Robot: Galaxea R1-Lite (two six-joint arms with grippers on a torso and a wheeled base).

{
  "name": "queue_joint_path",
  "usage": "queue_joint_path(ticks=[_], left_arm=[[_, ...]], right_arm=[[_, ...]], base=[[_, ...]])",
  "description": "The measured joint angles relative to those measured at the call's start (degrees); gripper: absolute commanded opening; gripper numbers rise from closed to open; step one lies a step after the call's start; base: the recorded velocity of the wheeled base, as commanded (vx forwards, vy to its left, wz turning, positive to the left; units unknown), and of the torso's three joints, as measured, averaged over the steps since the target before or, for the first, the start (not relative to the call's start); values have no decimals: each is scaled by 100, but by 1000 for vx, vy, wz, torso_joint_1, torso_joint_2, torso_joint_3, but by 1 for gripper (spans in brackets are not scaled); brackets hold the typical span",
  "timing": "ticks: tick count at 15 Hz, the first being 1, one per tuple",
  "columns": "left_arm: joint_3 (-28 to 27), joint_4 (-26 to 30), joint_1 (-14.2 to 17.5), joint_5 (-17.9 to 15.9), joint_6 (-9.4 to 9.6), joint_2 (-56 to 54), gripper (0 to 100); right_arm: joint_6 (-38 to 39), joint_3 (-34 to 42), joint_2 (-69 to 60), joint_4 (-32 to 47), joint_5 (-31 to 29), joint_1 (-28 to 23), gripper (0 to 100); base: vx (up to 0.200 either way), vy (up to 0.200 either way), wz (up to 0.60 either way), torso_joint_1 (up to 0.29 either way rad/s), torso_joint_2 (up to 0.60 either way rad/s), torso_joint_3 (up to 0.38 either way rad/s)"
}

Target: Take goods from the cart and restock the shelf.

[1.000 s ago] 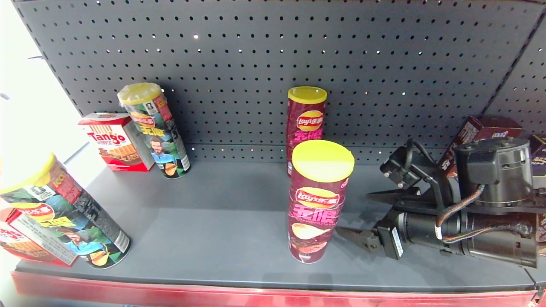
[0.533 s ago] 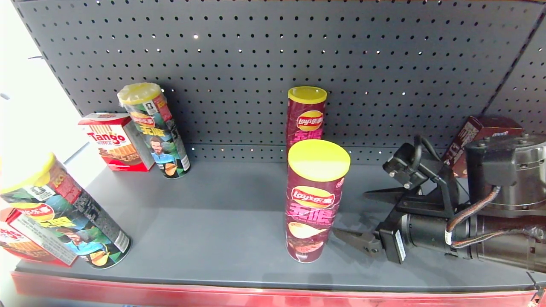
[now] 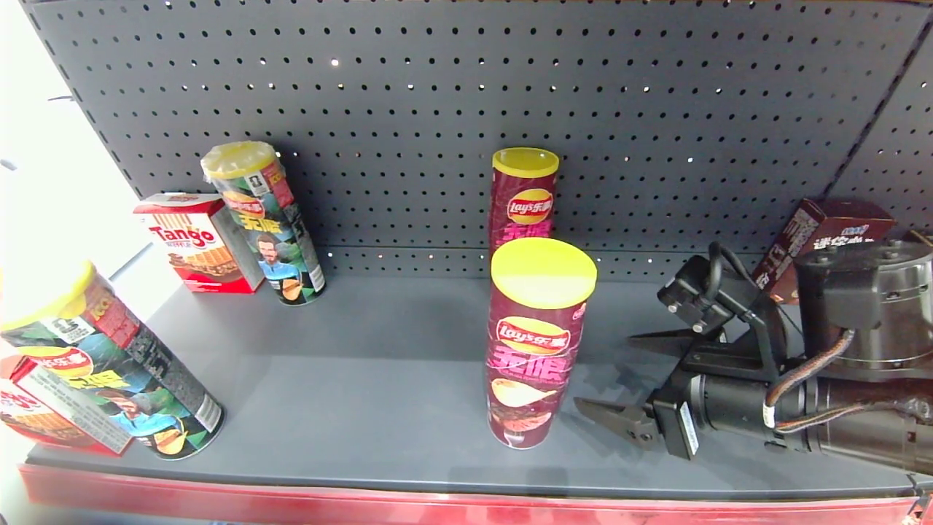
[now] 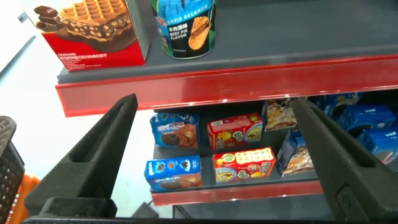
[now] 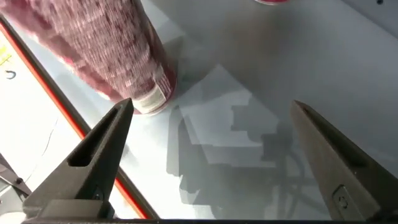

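A maroon chips can [image 3: 539, 343] with a yellow lid stands upright near the front of the grey shelf [image 3: 364, 379]. A second maroon can [image 3: 523, 197] stands behind it by the back wall. My right gripper [image 3: 611, 372] lies just right of the front can, open, with nothing between its fingers and a small gap to the can. In the right wrist view the can [image 5: 112, 56] sits beyond one fingertip of the open gripper [image 5: 208, 111]. My left gripper [image 4: 214, 102] is open and empty, below the shelf's red front edge [image 4: 249, 84].
Green chips cans [image 3: 266, 222] [image 3: 109, 364] and a red wafer box [image 3: 193, 240] stand at the left. Dark boxes [image 3: 824, 233] lean at the back right. A pegboard wall [image 3: 466, 87] closes the back. Open shelf floor lies between the green and maroon cans. Cookie boxes [image 4: 236, 134] fill the lower shelf.
My right arm has barely moved. The front maroon can now stands slightly further left and straighter.
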Motion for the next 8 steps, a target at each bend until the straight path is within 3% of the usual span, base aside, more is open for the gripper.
queue_joint_path(ticks=[8], left_arm=[[11,-37,26,-22,-5,-15,100]], right_arm=[[106,496,-937,4,-148,-551,100]], base=[[0,0,0,0,0,0]])
